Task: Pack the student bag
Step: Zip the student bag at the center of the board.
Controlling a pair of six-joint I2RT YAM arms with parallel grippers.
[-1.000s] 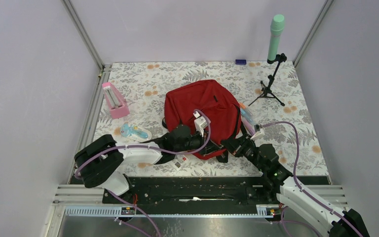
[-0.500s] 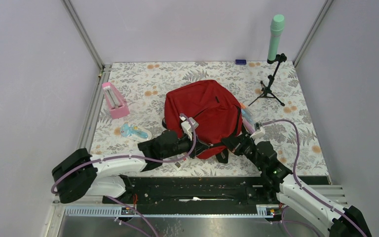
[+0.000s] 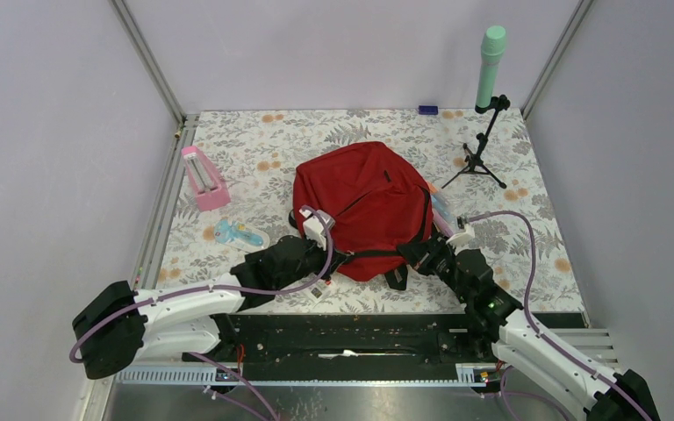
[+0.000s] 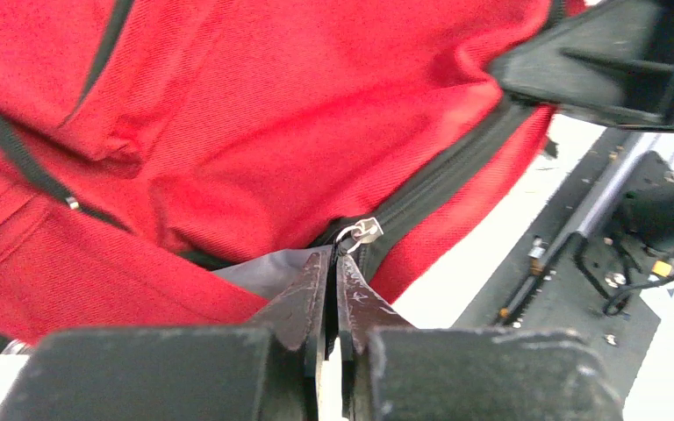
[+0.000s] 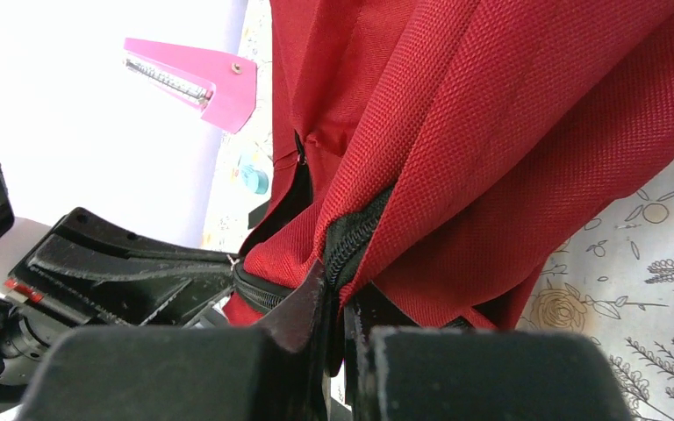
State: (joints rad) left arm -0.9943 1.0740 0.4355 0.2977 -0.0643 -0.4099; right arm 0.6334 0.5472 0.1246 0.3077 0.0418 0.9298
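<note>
Near edge: a black rail (image 3: 351, 329) is running across the front, carrying both arm bases. The floral tablecloth (image 3: 254, 149) is covering the whole surface beyond it. Pale lilac walls and metal corner posts are closing the cell in on three sides.

Writing: a small white tag (image 3: 319, 289) with a red mark is lying just in front of the bag, too small to read.

Left gripper (image 3: 333, 260): reaching in low against the near-left edge of the student bag (image 3: 364, 197). In the wrist view its jaws are pressing tight together (image 4: 333, 259), pinching at the silver zipper pull (image 4: 364, 231). Grey lining (image 4: 263, 267) is showing beside the tips where the black zipper is parting.

Right gripper (image 3: 412, 254): meeting the bag's near-right edge. Its jaws are clamping together (image 5: 338, 285) on the zipper seam, bunching the red fabric (image 5: 491, 132) above them.

Bag: lying in the middle of the cloth, between the two grippers, with a black strap crossing its near side.

Left of the bag: a blue-and-white item (image 3: 240, 233) is lying near, with a pink case (image 3: 204, 178) standing farther back.

Right of the bag: coloured items (image 3: 439, 206) are touching its side.

Far right: a black tripod (image 3: 483, 162) is holding a green cylinder (image 3: 491, 53) upright.

Far edge: a small blue object (image 3: 427, 110) is sitting by the wall.
</note>
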